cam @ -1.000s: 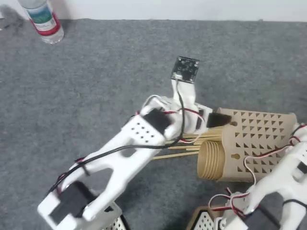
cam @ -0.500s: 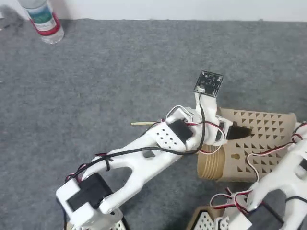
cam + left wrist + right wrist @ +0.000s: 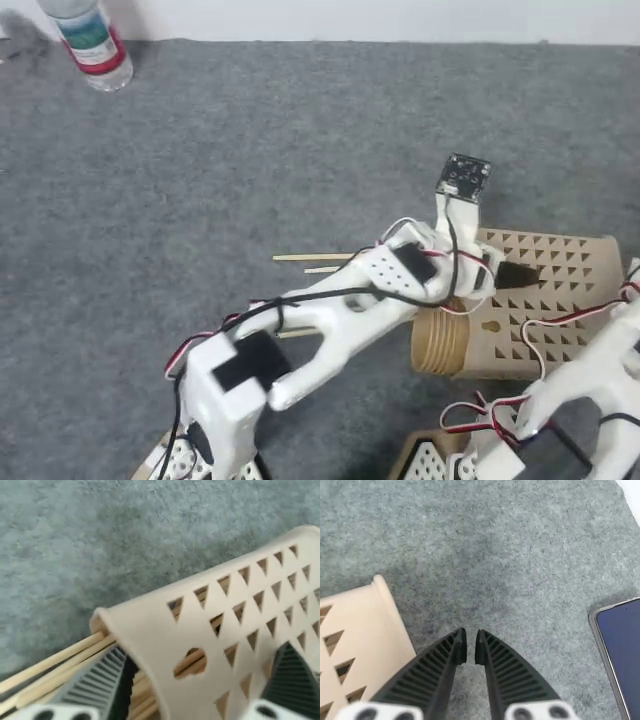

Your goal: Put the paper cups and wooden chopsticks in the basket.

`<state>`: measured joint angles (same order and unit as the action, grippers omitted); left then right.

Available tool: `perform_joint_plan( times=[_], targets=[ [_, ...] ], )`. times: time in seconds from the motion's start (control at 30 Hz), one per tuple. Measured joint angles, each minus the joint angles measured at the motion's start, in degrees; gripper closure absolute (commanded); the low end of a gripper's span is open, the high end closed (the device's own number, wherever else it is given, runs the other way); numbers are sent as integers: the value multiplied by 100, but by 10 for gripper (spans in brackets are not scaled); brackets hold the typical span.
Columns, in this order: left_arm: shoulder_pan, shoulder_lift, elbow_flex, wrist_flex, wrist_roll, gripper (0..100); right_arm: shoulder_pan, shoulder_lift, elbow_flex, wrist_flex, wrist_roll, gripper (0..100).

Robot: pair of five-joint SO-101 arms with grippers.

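A tan basket [image 3: 545, 300] with triangular holes lies on its side at the right of the grey carpet. A stack of paper cups [image 3: 438, 340] lies at its mouth. Wooden chopsticks [image 3: 312, 258] reach into the mouth, their ends poking out to the left. My left gripper [image 3: 503, 279] is at the basket's mouth. In the left wrist view it [image 3: 200, 680] stands open across the basket [image 3: 235, 610] wall, one finger beside the chopsticks [image 3: 50, 672], the other over the outer side. My right gripper [image 3: 470, 650] is shut and holds nothing, low over bare carpet beside a basket corner [image 3: 355, 625].
A plastic bottle [image 3: 90, 40] stands at the far left back. A dark phone [image 3: 620, 650] lies on the carpet near my right gripper. The right arm [image 3: 580, 400] and a perforated tan piece [image 3: 425, 462] occupy the front right.
My left arm has swung right, bringing its gripper over the basket's mouth. The chopsticks' ends now show to the left of the arm. The right arm barely moved.
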<state>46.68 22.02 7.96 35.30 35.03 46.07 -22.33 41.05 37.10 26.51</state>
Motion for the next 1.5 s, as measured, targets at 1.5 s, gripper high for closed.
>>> perform_joint_plan(
  times=[1.5],
  targets=[
    [615, -70, -2479, 1301, -598, 989, -404, 1960, -202, -413, 396, 945]
  ],
)
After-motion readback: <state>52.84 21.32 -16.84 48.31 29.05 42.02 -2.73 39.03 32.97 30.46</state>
